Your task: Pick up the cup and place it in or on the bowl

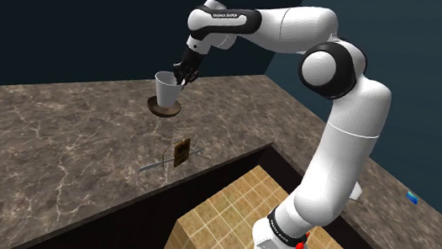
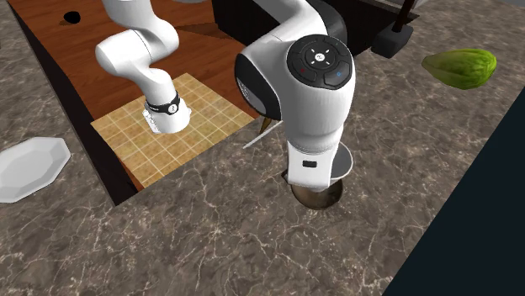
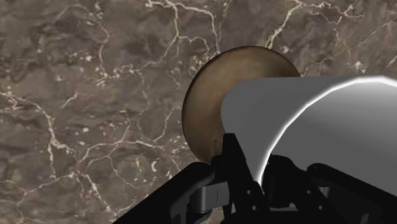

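The claw [image 1: 183, 78] pinches the rim of the pale cup [image 1: 165, 89], one finger inside the wall and one outside, holding it upright directly over the brown bowl [image 1: 156, 110], which sits on the dark marbled surface [image 1: 57, 144].

Shoulder view: high beside and a little behind the stand [image 1: 218, 221], facing down over the marble counter [image 1: 39, 151] from middle range.
Second exterior view: high across the counter, facing back toward the stand, close on the arm [image 2: 315, 84].
Wrist view: on the hand, looking down along the gripper [image 3: 254, 167], very near the counter.
Shared: the cup [image 1: 166, 88] over the bowl [image 1: 164, 113], seen in all three.
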{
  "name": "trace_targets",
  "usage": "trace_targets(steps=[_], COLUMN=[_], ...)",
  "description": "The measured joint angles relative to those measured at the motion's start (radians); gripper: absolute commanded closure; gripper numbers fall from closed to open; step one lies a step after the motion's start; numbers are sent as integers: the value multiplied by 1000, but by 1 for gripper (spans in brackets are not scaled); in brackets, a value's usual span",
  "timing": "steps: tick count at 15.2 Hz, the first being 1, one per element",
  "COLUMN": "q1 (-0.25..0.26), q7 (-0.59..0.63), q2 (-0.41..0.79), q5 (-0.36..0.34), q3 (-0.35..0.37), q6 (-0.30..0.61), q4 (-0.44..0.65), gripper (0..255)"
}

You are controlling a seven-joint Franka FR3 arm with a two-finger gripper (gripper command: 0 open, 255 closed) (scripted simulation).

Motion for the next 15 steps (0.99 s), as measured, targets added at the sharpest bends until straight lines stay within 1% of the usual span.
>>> trace_targets(steps=[6, 7, 13, 15], q1=[0, 0, 0, -3], q7=[-1, -1, -1, 4], q2=[3, 3, 3, -5], q5=[1, 1, 1, -3], q3=[0, 0, 0, -2], q6=[4, 5, 5, -32], q4=[-1, -1, -1, 28], gripper=[255, 0, 0, 0])
